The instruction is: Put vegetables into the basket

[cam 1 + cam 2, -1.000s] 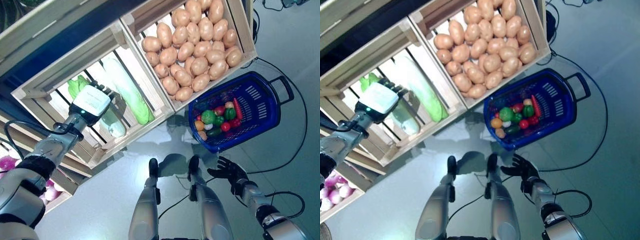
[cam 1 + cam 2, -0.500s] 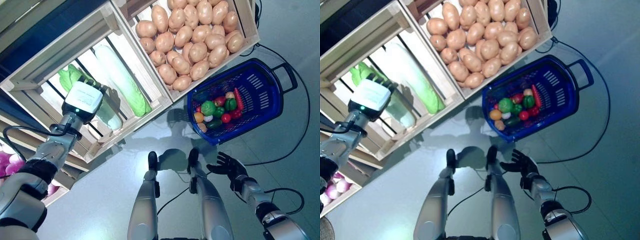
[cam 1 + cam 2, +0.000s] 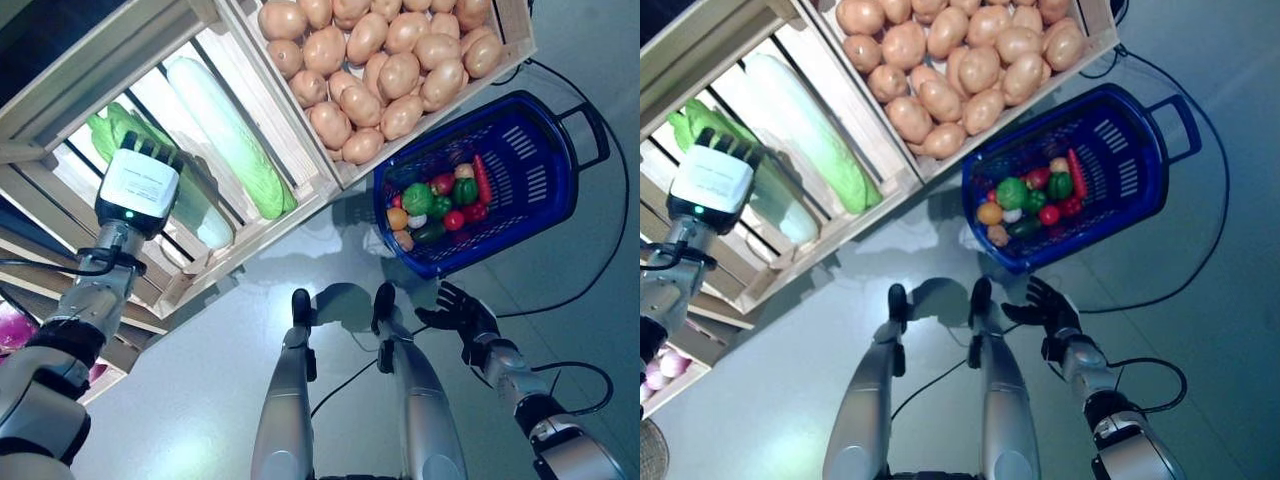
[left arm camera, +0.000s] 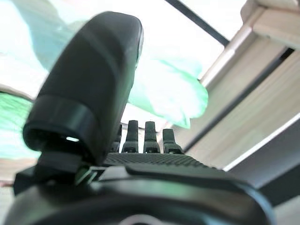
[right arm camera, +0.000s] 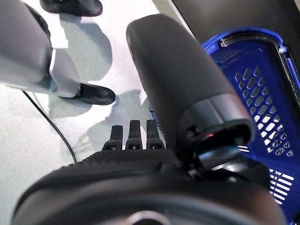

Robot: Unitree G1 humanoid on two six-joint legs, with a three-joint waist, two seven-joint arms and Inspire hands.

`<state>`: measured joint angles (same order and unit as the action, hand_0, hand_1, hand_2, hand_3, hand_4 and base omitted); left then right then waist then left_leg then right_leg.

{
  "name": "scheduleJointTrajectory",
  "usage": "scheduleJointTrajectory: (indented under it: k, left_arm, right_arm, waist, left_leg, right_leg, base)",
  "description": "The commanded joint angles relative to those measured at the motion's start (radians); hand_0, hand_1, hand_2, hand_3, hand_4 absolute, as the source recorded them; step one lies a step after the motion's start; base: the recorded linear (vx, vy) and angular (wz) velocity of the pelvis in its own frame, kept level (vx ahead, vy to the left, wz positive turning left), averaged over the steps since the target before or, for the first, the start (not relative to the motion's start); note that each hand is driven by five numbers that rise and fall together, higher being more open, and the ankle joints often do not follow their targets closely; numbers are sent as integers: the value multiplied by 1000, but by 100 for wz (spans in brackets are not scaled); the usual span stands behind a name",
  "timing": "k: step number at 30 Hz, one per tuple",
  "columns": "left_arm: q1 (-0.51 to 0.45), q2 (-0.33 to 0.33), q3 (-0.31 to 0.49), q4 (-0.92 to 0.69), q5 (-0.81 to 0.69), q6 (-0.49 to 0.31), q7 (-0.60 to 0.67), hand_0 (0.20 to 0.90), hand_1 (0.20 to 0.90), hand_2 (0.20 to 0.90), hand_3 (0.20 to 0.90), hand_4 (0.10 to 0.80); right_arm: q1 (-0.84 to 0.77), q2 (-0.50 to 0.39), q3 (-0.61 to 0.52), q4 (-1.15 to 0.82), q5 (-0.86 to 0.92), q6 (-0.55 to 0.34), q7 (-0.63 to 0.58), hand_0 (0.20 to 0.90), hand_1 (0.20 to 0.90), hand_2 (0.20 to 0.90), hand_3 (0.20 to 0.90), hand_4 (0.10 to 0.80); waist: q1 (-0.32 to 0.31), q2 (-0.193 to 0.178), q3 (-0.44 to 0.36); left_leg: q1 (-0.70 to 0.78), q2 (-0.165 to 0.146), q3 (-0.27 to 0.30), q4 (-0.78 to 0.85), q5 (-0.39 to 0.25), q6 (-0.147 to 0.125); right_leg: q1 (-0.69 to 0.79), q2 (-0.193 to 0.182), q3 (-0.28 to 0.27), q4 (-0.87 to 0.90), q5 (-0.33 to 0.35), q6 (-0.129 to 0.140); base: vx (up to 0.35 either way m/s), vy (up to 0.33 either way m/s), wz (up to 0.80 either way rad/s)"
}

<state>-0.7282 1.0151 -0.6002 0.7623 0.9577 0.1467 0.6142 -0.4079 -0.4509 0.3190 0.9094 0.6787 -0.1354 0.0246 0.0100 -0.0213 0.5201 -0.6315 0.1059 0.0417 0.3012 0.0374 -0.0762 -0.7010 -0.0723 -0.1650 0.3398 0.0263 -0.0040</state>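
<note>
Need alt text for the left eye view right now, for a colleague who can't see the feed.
The robot's left hand reaches with straight fingers into a wooden crate at long pale green cabbages. Beside it sits a crate of potatoes, and a blue basket on the floor holds small mixed vegetables. The right hand hangs open below the basket.

basket (image 3: 545, 160): deep blue plastic with slotted walls
vegetables in basket (image 3: 440, 205): mixed red, green, orange, a white one
potatoes (image 3: 385, 60): tan brown
crates (image 3: 250, 75): pale unpainted wood, slatted
cabbages (image 3: 225, 135): pale whitish green turning bright green at the leafy end
left hand (image 3: 140, 185): white back with dark fingers
right hand (image 3: 455, 312): black
floor (image 3: 200, 380): glossy grey
</note>
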Motion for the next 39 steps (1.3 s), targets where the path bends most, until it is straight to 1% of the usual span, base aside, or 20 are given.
scheduleJointTrajectory:
  k: [1, 3, 5, 9, 11, 13, 17, 20, 24, 25, 26, 27, 28, 29, 33, 39]
  left_arm:
    - [-52, 119, 123, 30, -9, 44, 71, 900, 900, 900, 900, 800]
    - [-55, 120, 111, 44, -1, 41, 53, 900, 900, 900, 900, 800]
    - [-42, 114, 112, 52, -8, 69, 44, 900, 900, 900, 900, 800]
    - [16, 110, 166, 77, -41, 93, 121, 900, 900, 900, 900, 800]
    - [27, 111, 175, 80, -29, 74, 140, 900, 900, 900, 900, 800]
    - [35, 108, 183, 72, -21, 72, 155, 900, 900, 900, 900, 800]
    - [32, 112, 186, 62, -23, 62, 164, 900, 900, 900, 900, 800]
    - [6, 118, 172, 64, -34, 57, 162, 900, 900, 900, 900, 800]
    - [-14, 122, 164, 72, -50, 73, 148, 900, 900, 900, 900, 800]
    - [-16, 121, 165, 74, -51, 74, 149, 749, 749, 749, 749, 700]
    - [-19, 119, 166, 81, -54, 80, 150, 578, 578, 578, 578, 585]
    - [-24, 117, 166, 91, -58, 81, 156, 458, 458, 458, 458, 505]
    - [-30, 117, 164, 97, -58, 81, 156, 359, 359, 359, 359, 439]
    - [-39, 117, 162, 106, -63, 82, 156, 300, 300, 300, 300, 400]
    - [-64, 114, 149, 128, -82, 84, 174, 300, 300, 300, 300, 400]
    - [-80, 103, 155, 143, -97, 85, 215, 300, 300, 300, 300, 400]
  right_arm:
    - [61, -66, -25, -84, 47, -30, -39, 900, 900, 900, 900, 800]
    - [67, -65, -24, -90, 43, -36, -38, 900, 900, 900, 900, 800]
    - [69, -67, -28, -109, 41, -32, -43, 900, 900, 900, 900, 800]
    - [86, -76, -39, -137, 38, -34, -43, 900, 900, 900, 900, 800]
    - [92, -81, -45, -144, 34, -35, -40, 900, 900, 900, 900, 800]
    - [95, -89, -53, -160, 30, -23, -46, 900, 900, 900, 900, 800]
    - [102, -103, -60, -171, 23, -24, -46, 900, 900, 900, 900, 800]
    - [100, -110, -62, -181, 31, -29, -53, 900, 900, 900, 900, 800]
    - [103, -117, -68, -202, 31, -26, -56, 900, 900, 900, 900, 800]
    - [103, -117, -70, -205, 30, -24, -54, 900, 900, 900, 900, 800]
    - [105, -118, -71, -211, 27, -21, -52, 900, 900, 900, 900, 800]
    - [108, -117, -71, -214, 25, -22, -52, 900, 900, 900, 900, 800]
    - [109, -116, -72, -214, 24, -23, -53, 900, 900, 900, 900, 800]
    - [109, -118, -73, -215, 26, -21, -55, 900, 900, 900, 900, 800]
    - [110, -120, -76, -209, 30, -27, -50, 900, 900, 900, 900, 800]
    - [106, -121, -74, -220, 37, -33, -56, 900, 900, 900, 900, 800]
  waist:
    - [-18, -14, 0]
    - [-20, -17, 0]
    - [-21, -20, 0]
    - [-19, -22, 0]
    - [-19, -23, 0]
    - [-18, -24, 0]
    - [-15, -24, 0]
    - [-17, -26, 0]
    - [-16, -31, 0]
    - [-17, -32, 0]
    - [-17, -35, 0]
    - [-18, -37, 0]
    - [-19, -38, 0]
    - [-19, -39, 0]
    - [-22, -42, 0]
    - [-25, -45, 0]
  left_leg:
    - [-99, 16, -22, 100, 6, -36]
    - [-102, 17, -23, 106, 1, -37]
    - [-109, 18, -24, 109, 0, -36]
    - [-124, 16, -26, 116, -3, -32]
    - [-133, 17, -28, 125, -7, -30]
    - [-144, 18, -29, 132, -9, -28]
    - [-162, 17, -35, 143, -13, -25]
    - [-172, 19, -34, 149, -15, -24]
    - [-185, 21, -37, 156, -16, -24]
    - [-185, 21, -37, 156, -16, -24]
    - [-186, 21, -37, 155, -16, -24]
    - [-188, 21, -38, 155, -15, -25]
    - [-189, 21, -38, 155, -15, -25]
    - [-192, 21, -39, 157, -16, -24]
    - [-200, 19, -42, 168, -22, -24]
    - [-197, 16, -41, 173, -26, -24]
  right_leg:
    - [64, -17, 24, 82, -120, 40]
    - [63, -17, 24, 87, -125, 41]
    - [56, -18, 24, 87, -124, 42]
    - [29, -22, 26, 108, -128, 42]
    - [17, -26, 26, 123, -132, 42]
    - [3, -29, 26, 139, -136, 41]
    - [-17, -36, 24, 155, -139, 41]
    - [-31, -39, 22, 170, -143, 42]
    - [-43, -42, 18, 184, -146, 41]
    - [-43, -41, 18, 183, -145, 42]
    - [-44, -41, 18, 182, -145, 42]
    - [-46, -41, 18, 182, -144, 43]
    - [-47, -41, 18, 182, -144, 43]
    - [-50, -42, 17, 185, -144, 43]
    - [-59, -43, 18, 191, -142, 43]
    - [-56, -43, 21, 188, -140, 43]
  base:
    - [0, 0, 0]
    - [0, 0, 0]
    - [0, 0, 0]
    - [-10, 43, 0]
    - [-23, 48, -5]
    - [-27, 37, -1]
    - [-18, 13, 0]
    - [-24, 13, 0]
    - [0, 0, 0]
    - [0, 0, 0]
    - [0, 0, 0]
    - [0, 0, 0]
    - [0, 0, 0]
    - [0, 0, 0]
    - [0, 0, 0]
    - [0, 0, 0]
